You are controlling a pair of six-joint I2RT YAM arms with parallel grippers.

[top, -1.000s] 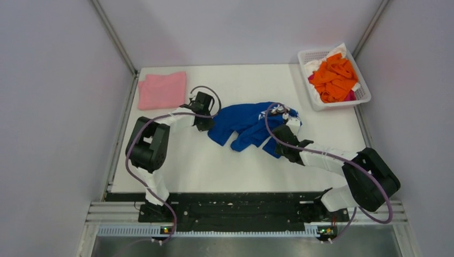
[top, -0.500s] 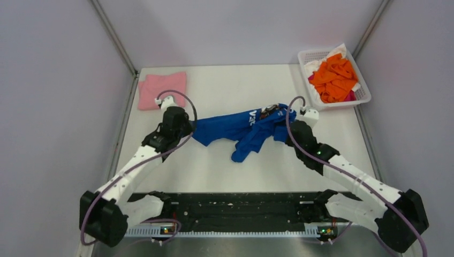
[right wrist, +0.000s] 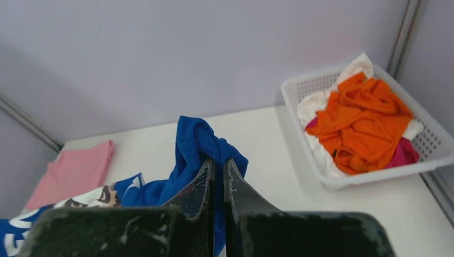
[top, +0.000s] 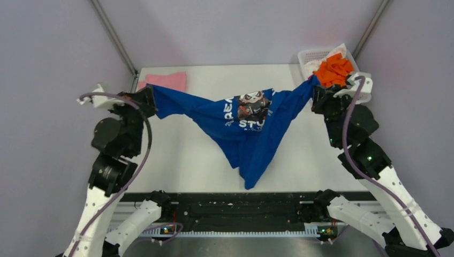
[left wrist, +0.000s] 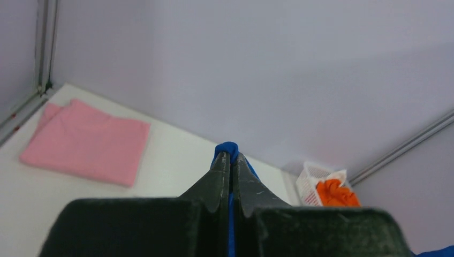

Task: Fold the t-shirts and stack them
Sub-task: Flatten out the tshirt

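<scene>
The royal blue t-shirt (top: 251, 136) with white lettering and a dark picture hangs stretched in the air between both grippers, its lower part drooping toward the table's front. My left gripper (top: 149, 98) is shut on its left end; the blue cloth (left wrist: 229, 150) pokes out between the fingertips. My right gripper (top: 313, 85) is shut on its right end, with bunched blue cloth (right wrist: 195, 142) at the tips. A folded light pink t-shirt (top: 165, 81) lies at the table's back left, also in the left wrist view (left wrist: 85, 142). Orange, white and magenta clothes fill the basket.
A white lattice basket (top: 309, 55) stands at the back right corner, holding orange, white and magenta cloth; it also shows in the right wrist view (right wrist: 369, 176). Grey walls with metal corner posts close in the white table (top: 187, 160).
Both arms have risen and spread apart, lifting the blue t-shirt off the table and stretching it out so its print now faces up.
</scene>
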